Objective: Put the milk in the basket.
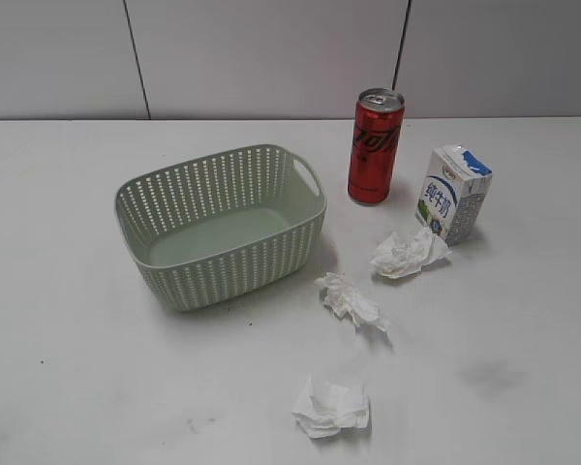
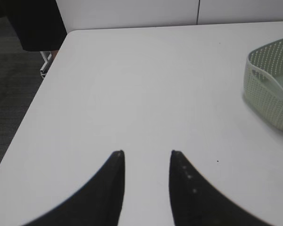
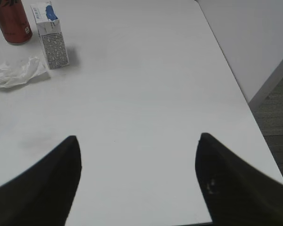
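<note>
White tabletop holds the milk [image 1: 454,192] upright at right of frame, well apart from the empty basket [image 1: 221,228] at centre-left, so nothing is done: both the left gripper [image 2: 146,153] and right gripper [image 3: 137,137] are spread and grasp nothing.

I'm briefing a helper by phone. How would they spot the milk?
Find the green basket; right of it stands a tall red can. The milk stands further right, beside a crumpled tissue: a short white carton with a blue corner.
</note>
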